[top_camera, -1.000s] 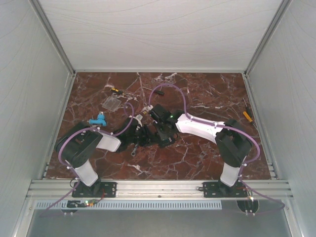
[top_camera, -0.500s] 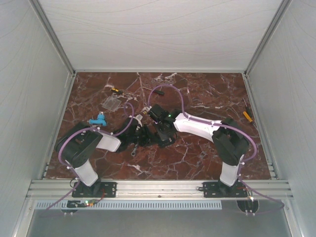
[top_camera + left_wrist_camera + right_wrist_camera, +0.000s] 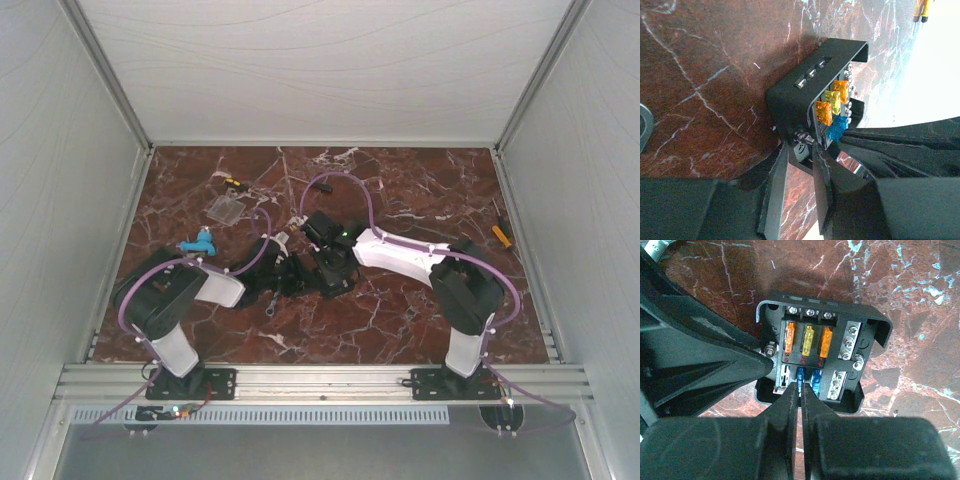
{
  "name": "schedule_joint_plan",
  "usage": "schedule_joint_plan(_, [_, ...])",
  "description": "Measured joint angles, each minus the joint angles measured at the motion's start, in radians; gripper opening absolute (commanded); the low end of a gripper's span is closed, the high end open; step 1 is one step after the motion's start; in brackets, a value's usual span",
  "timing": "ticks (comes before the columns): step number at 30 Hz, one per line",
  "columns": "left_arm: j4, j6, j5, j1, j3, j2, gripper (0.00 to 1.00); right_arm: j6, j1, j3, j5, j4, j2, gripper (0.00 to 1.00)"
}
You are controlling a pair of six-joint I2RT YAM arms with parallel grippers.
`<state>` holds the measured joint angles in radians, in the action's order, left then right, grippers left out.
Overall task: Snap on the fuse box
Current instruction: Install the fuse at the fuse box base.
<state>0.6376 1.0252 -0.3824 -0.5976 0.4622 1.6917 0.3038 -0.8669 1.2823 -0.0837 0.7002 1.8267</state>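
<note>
The left gripper (image 3: pixel 800 146), reaching in low from the left edge, was clamped on a corner of the fuse box (image 3: pixel 822 357) near the middle of the marble table (image 3: pixel 420 190). The right gripper (image 3: pixel 800 386), angled down, had its fingers pressed together, tips touching a blue fuse (image 3: pixel 800 373).

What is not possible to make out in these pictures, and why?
Right wrist view: the right gripper covers a blue fuse's lower end in the fuse box; grip unclear.
Top view: arms cover the box; fuses too small.
Left wrist view: the right gripper hides some fuses.
</note>
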Motion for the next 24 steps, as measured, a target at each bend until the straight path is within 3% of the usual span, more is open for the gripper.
schedule_joint_plan(24, [0.004,0.001,-0.002,0.000,0.000,0.003,0.26,-0.011,-0.002,0.021,0.001,0.016,0.050,0.00])
